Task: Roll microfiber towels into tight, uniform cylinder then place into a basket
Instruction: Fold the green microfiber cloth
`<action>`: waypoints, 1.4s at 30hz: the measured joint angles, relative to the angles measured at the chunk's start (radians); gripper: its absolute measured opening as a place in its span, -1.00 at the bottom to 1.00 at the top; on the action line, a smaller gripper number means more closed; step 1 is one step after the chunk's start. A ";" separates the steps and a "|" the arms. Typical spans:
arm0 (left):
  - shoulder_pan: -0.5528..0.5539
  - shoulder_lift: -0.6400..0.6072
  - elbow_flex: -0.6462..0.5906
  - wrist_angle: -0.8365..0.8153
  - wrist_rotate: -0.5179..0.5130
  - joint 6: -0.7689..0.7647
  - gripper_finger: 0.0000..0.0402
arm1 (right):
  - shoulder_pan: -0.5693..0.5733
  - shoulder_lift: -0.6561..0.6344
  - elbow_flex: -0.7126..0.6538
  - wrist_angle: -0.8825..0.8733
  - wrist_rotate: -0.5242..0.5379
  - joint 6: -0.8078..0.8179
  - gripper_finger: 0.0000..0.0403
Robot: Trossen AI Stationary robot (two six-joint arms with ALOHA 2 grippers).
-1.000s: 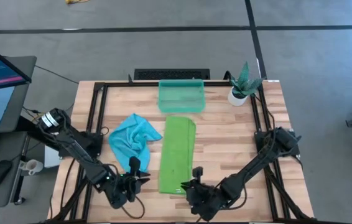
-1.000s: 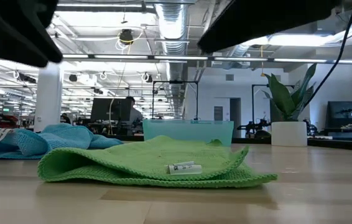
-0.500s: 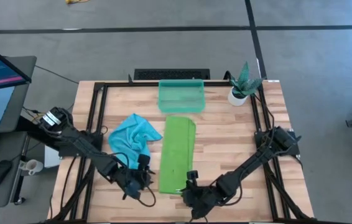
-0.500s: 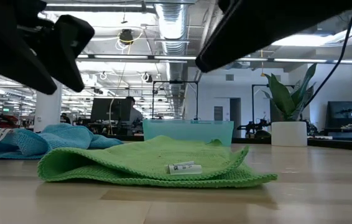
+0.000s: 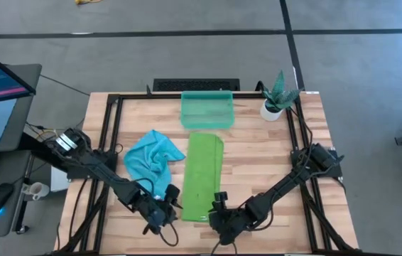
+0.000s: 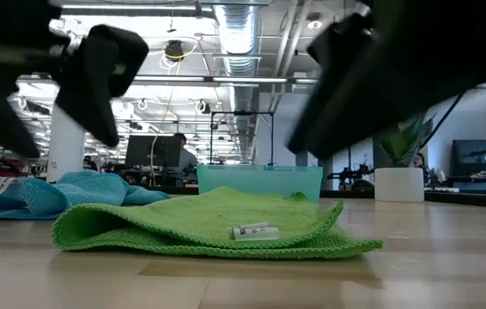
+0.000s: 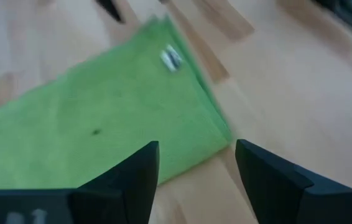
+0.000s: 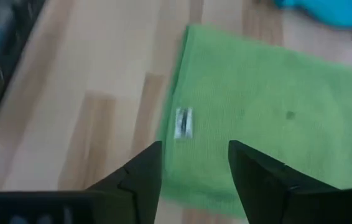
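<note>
Left gripper (image 5: pixel 170 201) held with fingers spread, empty, green towel (image 5: pixel 202 176) folded in a long strip just to its right, right gripper (image 5: pixel 219 205) likewise parted and empty at the strip's near end, blue towel (image 5: pixel 151 159) crumpled beyond the left gripper, basket (image 5: pixel 206 109) well beyond both, past the strip's far end.

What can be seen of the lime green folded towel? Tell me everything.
The lime green microfiber towel lies folded into a long narrow strip on the wooden table, running from just in front of the translucent teal plastic basket toward the grippers. Its layers sit loosely, with rounded, slightly puffed folds. A small white tag shows near the end closest to the grippers. The crumpled turquoise towel lies beside it. Neither the left gripper nor the right gripper holds it; both are open.
</note>
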 joint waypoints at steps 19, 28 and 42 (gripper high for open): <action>0.074 0.094 0.035 0.020 0.109 0.055 0.02 | -0.034 0.041 -0.054 0.068 -0.120 -0.019 0.02; 0.121 0.144 0.037 0.052 0.198 0.068 0.02 | -0.054 0.088 -0.043 0.078 -0.168 -0.013 0.01; 0.172 0.166 0.038 0.075 0.268 0.060 -0.34 | -0.059 0.092 -0.043 0.030 -0.167 0.002 -0.68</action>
